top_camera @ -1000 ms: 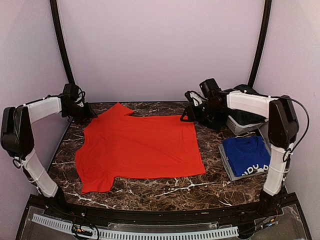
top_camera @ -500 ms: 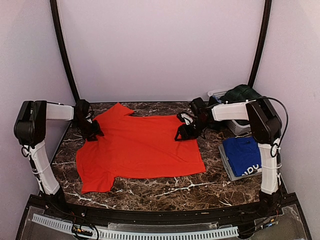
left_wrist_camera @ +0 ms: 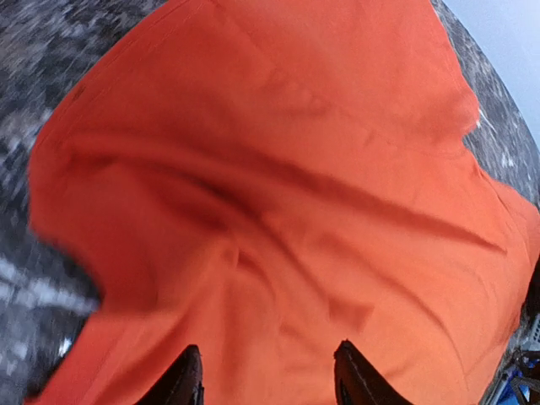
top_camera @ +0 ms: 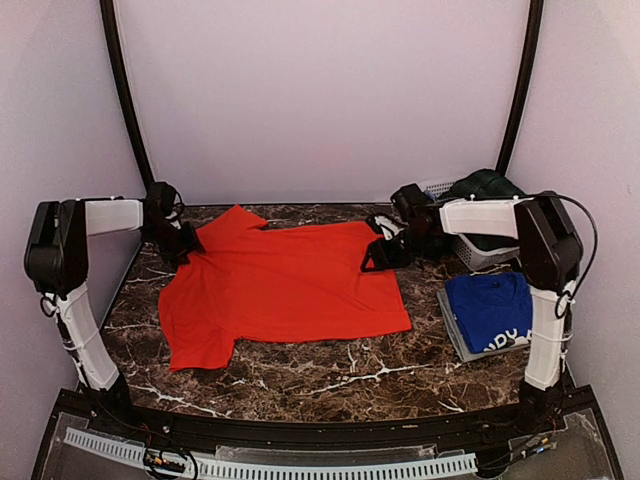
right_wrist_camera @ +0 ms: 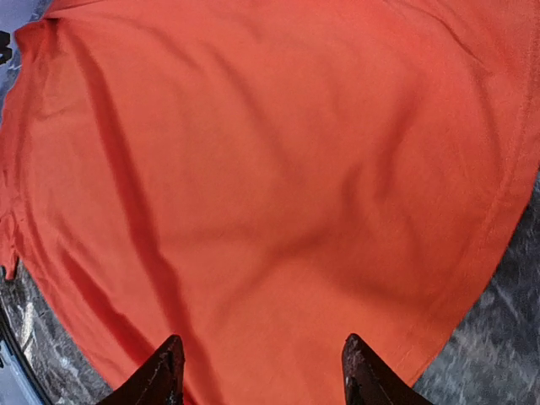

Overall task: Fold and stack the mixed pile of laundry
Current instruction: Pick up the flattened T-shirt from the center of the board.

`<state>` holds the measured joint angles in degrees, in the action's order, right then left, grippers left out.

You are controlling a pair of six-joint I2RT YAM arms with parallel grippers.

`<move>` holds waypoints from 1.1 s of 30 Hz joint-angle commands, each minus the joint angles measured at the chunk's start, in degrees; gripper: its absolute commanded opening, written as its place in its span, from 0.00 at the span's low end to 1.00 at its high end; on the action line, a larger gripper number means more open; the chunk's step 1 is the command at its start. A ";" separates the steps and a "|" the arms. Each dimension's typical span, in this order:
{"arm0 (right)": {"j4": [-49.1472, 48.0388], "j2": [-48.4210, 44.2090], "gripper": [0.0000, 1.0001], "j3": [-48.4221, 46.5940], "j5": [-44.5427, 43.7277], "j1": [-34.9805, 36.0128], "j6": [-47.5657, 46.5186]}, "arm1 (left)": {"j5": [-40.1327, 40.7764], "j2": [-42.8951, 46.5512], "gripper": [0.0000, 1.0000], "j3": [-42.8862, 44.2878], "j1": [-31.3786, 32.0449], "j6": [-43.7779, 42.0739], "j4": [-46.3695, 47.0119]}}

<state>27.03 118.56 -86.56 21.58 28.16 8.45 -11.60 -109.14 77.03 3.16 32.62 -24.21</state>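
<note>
The bright red-orange T-shirt (top_camera: 285,285) lies spread flat on the marble table, sleeves to the left. My left gripper (top_camera: 183,243) is down on its far left edge near a sleeve. My right gripper (top_camera: 378,256) is down on its far right edge. In the left wrist view the shirt (left_wrist_camera: 295,169) fills the frame, wrinkled, and the left gripper (left_wrist_camera: 266,353) has its jaws wide apart with cloth under them. In the right wrist view the shirt (right_wrist_camera: 270,169) lies under the right gripper (right_wrist_camera: 261,342), whose jaws are also wide apart. A folded royal blue T-shirt (top_camera: 492,305) lies at the right.
The blue T-shirt rests on a flat grey tray (top_camera: 450,338) at the right edge. A white slotted basket (top_camera: 470,252) stands at the back right with a dark green garment (top_camera: 485,185) in it. Bare marble (top_camera: 330,385) shows in front of the red shirt.
Both grippers came down from the far corners onto the shirt, then drew back toward the far side. The shirt slid away from the front edge with them and wrinkled at the left.
</note>
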 commanded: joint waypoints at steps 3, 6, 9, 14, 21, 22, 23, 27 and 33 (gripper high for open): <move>1.68 -17.98 0.61 16.48 -4.91 6.58 0.22 | -0.85 31.33 0.56 -19.08 2.15 4.32 -4.82; 3.88 -20.16 0.59 22.47 -9.39 8.39 4.05 | 0.11 41.09 0.57 -26.96 5.65 7.36 -7.95; 4.46 -23.19 0.57 28.30 -10.74 8.83 8.50 | 0.79 50.84 0.57 -31.55 8.32 11.45 -12.59; 6.13 -27.41 0.56 33.91 -14.54 8.61 12.39 | 1.35 61.00 0.56 -37.64 11.51 17.23 -17.24; 3.39 -27.60 0.54 35.21 -14.82 6.60 14.22 | 2.81 65.76 0.55 -39.94 12.84 19.84 -21.37; 2.85 -27.12 0.53 35.23 -14.06 6.44 14.18 | 3.33 65.76 0.55 -39.70 12.95 20.20 -22.37; 2.42 -26.36 0.51 35.19 -13.47 6.39 13.97 | 3.60 65.74 0.54 -39.56 12.98 20.42 -22.85; 1.09 -24.03 0.42 35.38 -10.49 6.38 13.09 | 6.01 66.11 0.53 -38.67 13.68 22.11 -26.66; -0.55 -24.15 0.30 36.73 -8.00 6.38 13.28 | 7.09 63.95 0.51 -39.91 14.38 27.01 -31.69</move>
<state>28.25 93.78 -50.89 11.35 34.70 21.74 -6.20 -43.94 38.00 16.95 55.66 -50.46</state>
